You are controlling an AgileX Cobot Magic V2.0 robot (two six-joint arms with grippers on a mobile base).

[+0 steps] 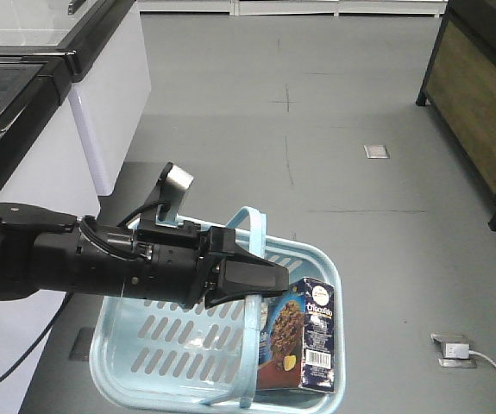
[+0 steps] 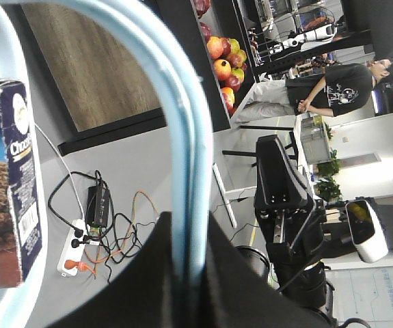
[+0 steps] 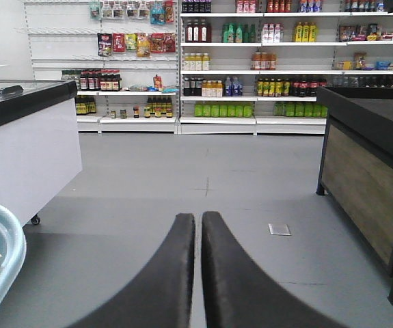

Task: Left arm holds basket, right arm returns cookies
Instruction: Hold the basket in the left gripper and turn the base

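My left arm [image 1: 75, 259] reaches in from the left, and its gripper [image 1: 273, 280] is shut on the thin hoop handle [image 1: 254, 250] of the light blue basket [image 1: 144, 354]. From the left wrist, the black jaws [image 2: 188, 236] pinch the handle [image 2: 182, 123] tightly. The cookies carton [image 1: 304, 336] stands upright in the basket's right end; it also shows in the left wrist view [image 2: 1, 184]. My right gripper [image 3: 198, 219] is shut with nothing in it, pointing over bare floor. The basket's rim [image 3: 5, 239] lies at its left.
A white freezer cabinet [image 1: 101, 112] stands left and a dark wooden counter [image 1: 480, 103] right. A floor socket with a plug [image 1: 453, 349] lies near the basket. Stocked shelves [image 3: 264, 61] line the far wall. A power strip with cables [image 2: 80, 239] lies on the floor, with a person [image 2: 333, 89] beyond.
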